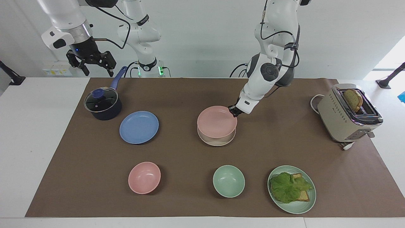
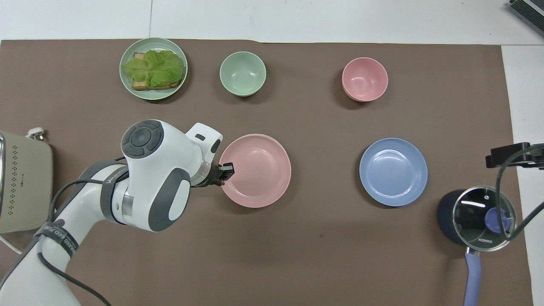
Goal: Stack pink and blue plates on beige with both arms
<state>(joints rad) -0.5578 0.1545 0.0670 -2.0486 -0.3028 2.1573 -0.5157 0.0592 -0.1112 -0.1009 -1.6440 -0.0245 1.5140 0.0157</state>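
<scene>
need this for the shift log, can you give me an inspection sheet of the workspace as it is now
surface: brown mat on a white table.
job's things: pink plate held over the beige plate; blue plate flat on the mat.
clutter: pot, pink bowl, green bowl, sandwich plate, toaster.
grippers: left gripper shut on the pink plate's rim; right gripper open, waiting above the pot.
cables: toaster cord on the mat.
surroundings: white wall behind the table, black mounts at the sides.

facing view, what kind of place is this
Likely a robot lab set up as a mock kitchen: two arms mounted at a table, with a toaster, a pot and plastic dishes laid out.
</scene>
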